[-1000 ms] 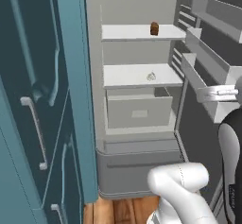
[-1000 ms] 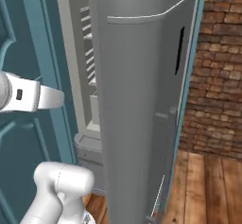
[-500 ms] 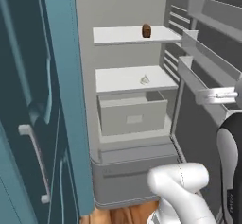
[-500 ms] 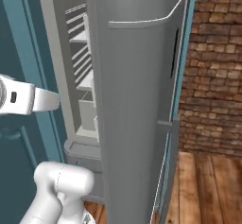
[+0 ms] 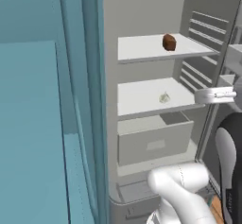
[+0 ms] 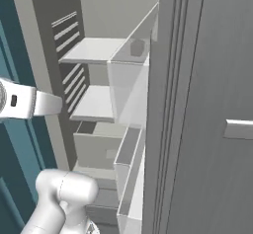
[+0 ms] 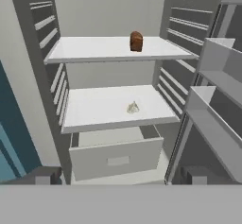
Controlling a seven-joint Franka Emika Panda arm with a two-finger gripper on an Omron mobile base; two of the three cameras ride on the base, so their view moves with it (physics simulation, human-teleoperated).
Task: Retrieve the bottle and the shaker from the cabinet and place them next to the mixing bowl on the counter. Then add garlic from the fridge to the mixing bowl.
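The fridge (image 5: pixel 142 10) stands open before me, its grey door at the right. A small pale garlic (image 5: pixel 164 97) lies on the middle grey shelf (image 7: pixel 94 109); the hand view shows the garlic (image 7: pixel 133 107) ahead and below. My gripper (image 7: pixel 120 176) is open in front of the fridge, higher than the drawer, and its dark fingertips (image 7: pixel 46 175) stand wide apart with nothing between them. The bottle, shaker, cabinet, mixing bowl and counter are out of view.
A brown lump (image 7: pixel 136 41) sits on the top shelf (image 5: pixel 151 48). Below the garlic's shelf is a grey drawer (image 7: pixel 116 158). Door bins (image 7: pixel 217 95) jut out on the right, and the grey inner side of the door (image 6: pixel 207 129) stands close at the right.
The whole picture has shifted: the base has driven closer to the fridge, so its shelves look larger. The garlic and brown lump have stayed on their shelves.
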